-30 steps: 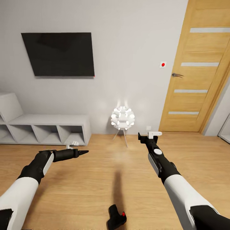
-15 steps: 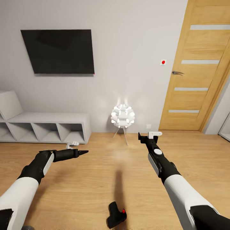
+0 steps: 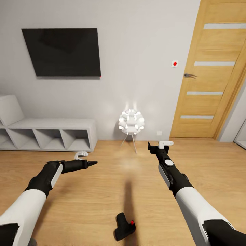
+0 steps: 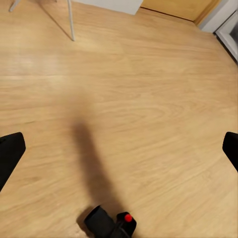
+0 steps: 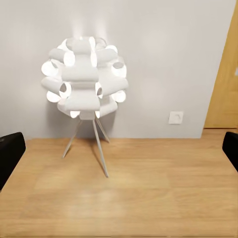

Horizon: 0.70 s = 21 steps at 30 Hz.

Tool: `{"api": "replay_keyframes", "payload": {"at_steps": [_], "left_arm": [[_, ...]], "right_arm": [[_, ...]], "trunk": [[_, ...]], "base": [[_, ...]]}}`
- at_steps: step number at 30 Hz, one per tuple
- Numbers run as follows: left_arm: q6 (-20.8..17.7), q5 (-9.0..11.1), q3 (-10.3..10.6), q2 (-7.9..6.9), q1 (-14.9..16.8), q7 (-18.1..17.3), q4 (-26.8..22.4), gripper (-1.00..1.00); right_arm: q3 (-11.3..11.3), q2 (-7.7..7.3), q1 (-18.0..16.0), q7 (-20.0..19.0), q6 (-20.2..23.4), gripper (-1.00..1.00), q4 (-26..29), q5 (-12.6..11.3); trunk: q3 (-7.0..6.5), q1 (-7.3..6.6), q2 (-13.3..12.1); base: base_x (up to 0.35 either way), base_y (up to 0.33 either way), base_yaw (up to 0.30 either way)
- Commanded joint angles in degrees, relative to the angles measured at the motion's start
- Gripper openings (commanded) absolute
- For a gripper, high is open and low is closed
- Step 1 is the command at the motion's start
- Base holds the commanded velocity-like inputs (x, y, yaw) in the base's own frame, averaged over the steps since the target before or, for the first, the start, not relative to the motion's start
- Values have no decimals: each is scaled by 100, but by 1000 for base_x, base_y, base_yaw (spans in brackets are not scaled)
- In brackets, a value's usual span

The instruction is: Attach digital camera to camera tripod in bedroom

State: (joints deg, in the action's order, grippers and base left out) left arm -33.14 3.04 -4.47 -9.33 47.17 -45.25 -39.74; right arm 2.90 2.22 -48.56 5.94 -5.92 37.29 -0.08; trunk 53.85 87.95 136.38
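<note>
One digital camera (image 3: 124, 230) lies alone on the light wood floor (image 3: 102, 191), low in the head view between the two arms and nearer the robot than either pincer. Its chunky black body runs with its long axis slanting across the boards, the small red button (image 3: 132, 222) at the end toward the robot's right; in the left wrist view the camera (image 4: 110, 224) shows at the frame's edge with the red dot (image 4: 128, 217) facing up, and a dark shadow streaks away from it over the floor. The left pincer (image 3: 89, 164) is held out above the floor, pointing toward the middle of the room, and the left wrist view shows its two black fingertips (image 4: 11, 152) spread wide at the frame's sides, holding nothing. The right pincer (image 3: 158, 145) reaches forward toward the wall, and its fingertips (image 5: 10, 157) likewise stand far apart and empty. Ahead of it a lit white ball-shaped lamp (image 5: 85, 82) stands on thin splayed legs against the pale grey wall (image 3: 136, 51), near a wooden door (image 3: 212, 75).
</note>
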Motion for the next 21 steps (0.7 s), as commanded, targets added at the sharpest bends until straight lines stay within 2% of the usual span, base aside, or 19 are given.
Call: {"api": "replay_keyframes", "payload": {"at_steps": [1, 3, 4, 5, 10, 16, 17, 21], "left_arm": [[-52, 32, 9, 22, 3, 3, -3, 100], [-52, 31, 55, 82, 3, 17, -4, 100], [-52, 30, 195, 195, 3, 36, -6, 100], [-52, 32, 269, 225, 3, 106, -5, 100], [-52, 31, 380, 264, 3, 509, 0, 100], [-55, 26, 529, 282, 3, 695, -4, 100], [-57, 24, 728, 278, 3, 719, -10, 100], [-60, 25, 1165, 260, 3, 690, -17, 100]], "right_arm": [[24, -2, -5, 46, -14, 100, -19, -1], [20, -2, -5, 55, -14, 100, -38, -1], [-31, -2, -5, 129, -21, 100, -58, -12], [-84, -2, -5, 296, -140, 100, -63, -19], [-179, -2, -5, 796, -670, 100, -70, -29], [-177, -2, -5, 999, -873, 100, -72, -21], [-148, -2, -5, 1020, -910, 100, -72, -7], [-60, -2, -5, 1034, -934, 100, -72, 8]], "trunk": [[24, 21, 44], [60, 65, 124], [78, 87, 164], [96, 109, 205], [185, 219, 405], [293, 351, 646], [311, 373, 686], [400, 383, 691]], "base": [[0, 0, 0], [0, 0, 0], [0, 0, 0], [0, 0, 0], [0, 0, 0], [0, 0, 0], [0, 0, 0], [0, 0, 0]]}}
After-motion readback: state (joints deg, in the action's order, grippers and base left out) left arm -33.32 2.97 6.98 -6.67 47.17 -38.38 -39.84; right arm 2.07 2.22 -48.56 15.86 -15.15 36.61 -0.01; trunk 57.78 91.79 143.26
